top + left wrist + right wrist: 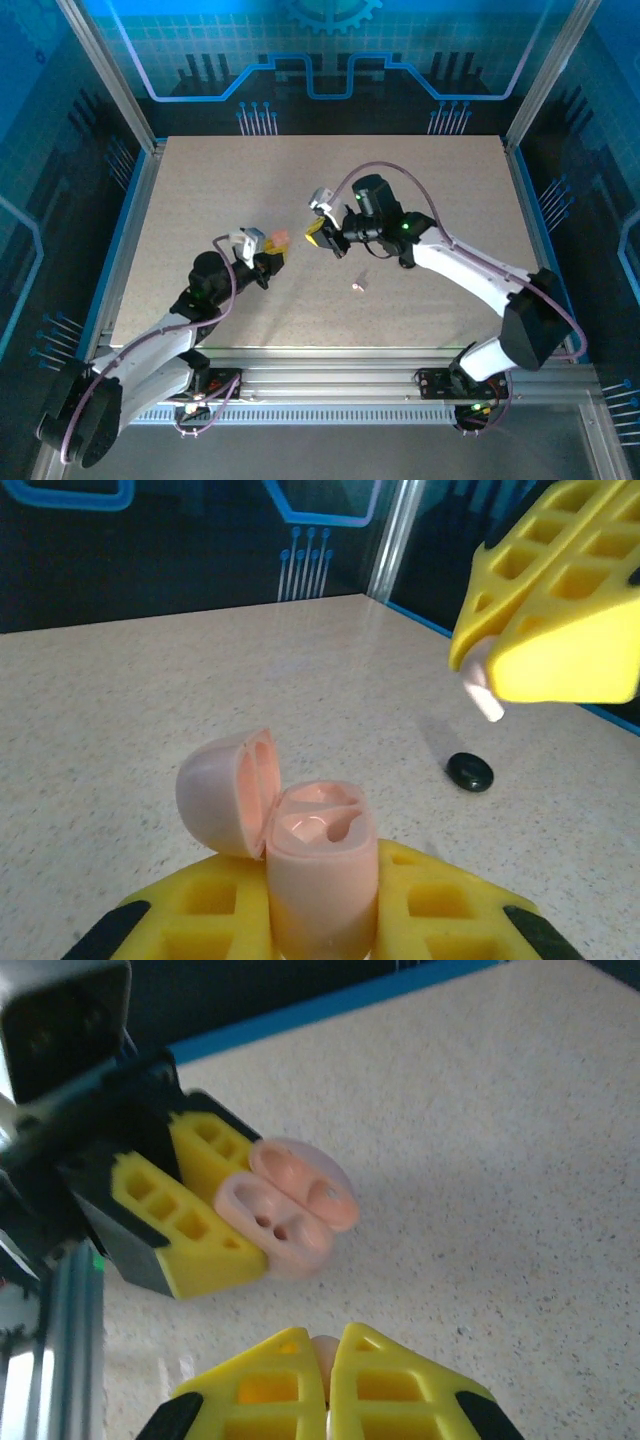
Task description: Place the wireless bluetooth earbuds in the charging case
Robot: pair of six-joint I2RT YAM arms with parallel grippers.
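Lying beyond case point(320, 870), left-wrist view: black oval object

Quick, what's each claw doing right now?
Left claw: closed on the open pink plastic charging case.
Right claw: closed on a tiny whitish-pink earbud.

A speckled beige tabletop point(200, 190) fills the middle of the overhead view, edged on the left and right by a thin blue strip point(127, 230). Slanting metal posts point(108, 75) rise at its far corners in the upper left and upper right. Beyond them the back wall point(330, 90) is dark, with bright blue circuit-like lines and half a gear point(330, 12) at top centre. Side panels point(40, 200) carry the same pattern. Ribbed metal rails point(340, 385) run along the bottom. The light is even and bluish.
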